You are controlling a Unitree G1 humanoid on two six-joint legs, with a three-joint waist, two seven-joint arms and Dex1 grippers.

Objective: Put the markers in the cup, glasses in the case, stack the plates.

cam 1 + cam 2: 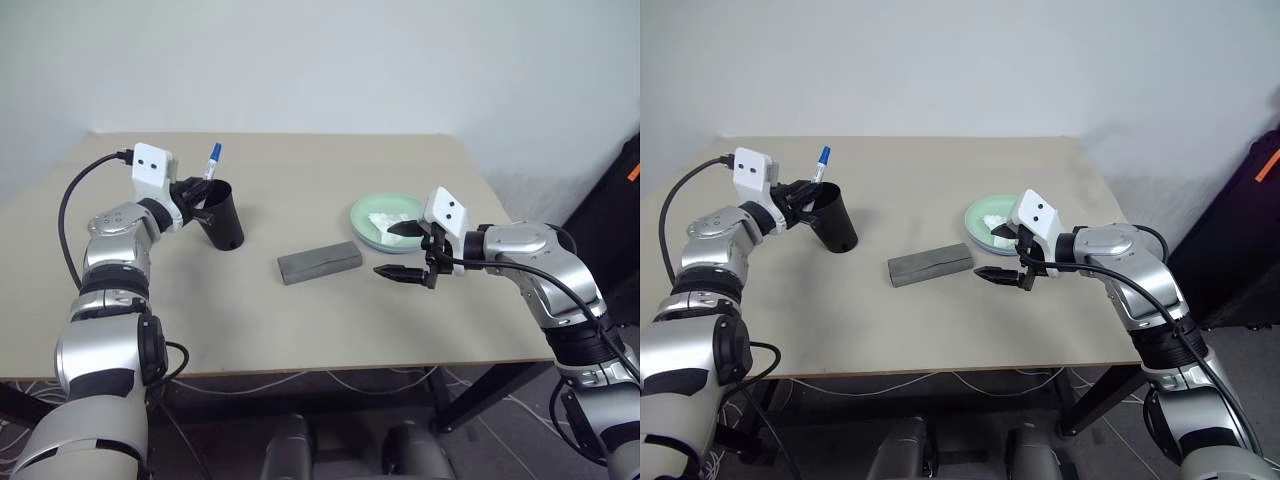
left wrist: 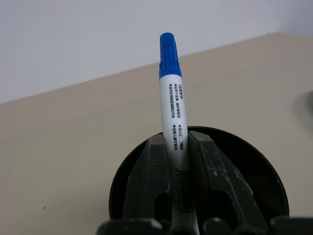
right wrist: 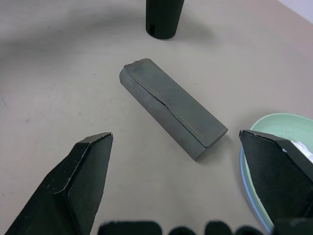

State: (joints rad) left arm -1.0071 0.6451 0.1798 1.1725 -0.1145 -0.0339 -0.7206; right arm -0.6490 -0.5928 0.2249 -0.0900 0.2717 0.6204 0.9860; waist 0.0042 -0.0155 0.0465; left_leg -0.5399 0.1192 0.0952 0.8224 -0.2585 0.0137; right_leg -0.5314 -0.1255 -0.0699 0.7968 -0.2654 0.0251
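left arm at the cup with blue marker, right arm idle and wide

left gripper (image 2: 178, 161) is clamped narrow on the blue-capped marker (image 2: 172, 98), fingers (image 2: 149, 181) pinching the white barrel on both sides. marker stands near upright, blue cap up, lower end down at the mouth of the black cup (image 1: 222, 218). whether the tip sits inside the cup or just over the rim, can't tell. cup is upright on the table (image 1: 300, 320), toward the far left.

right gripper (image 1: 402, 250) hangs above the table with jaws spread wide, nothing between them. it sits between the grey case (image 1: 319, 262) and the plates, touching neither.

case lies flat near the table centre, lid closed, well apart from the cup.

mint green plate (image 3: 274, 125) sits on the light blue plate (image 3: 247, 183), blue edge showing just under it. a crumpled white tissue (image 1: 388, 220) lies in the green plate.
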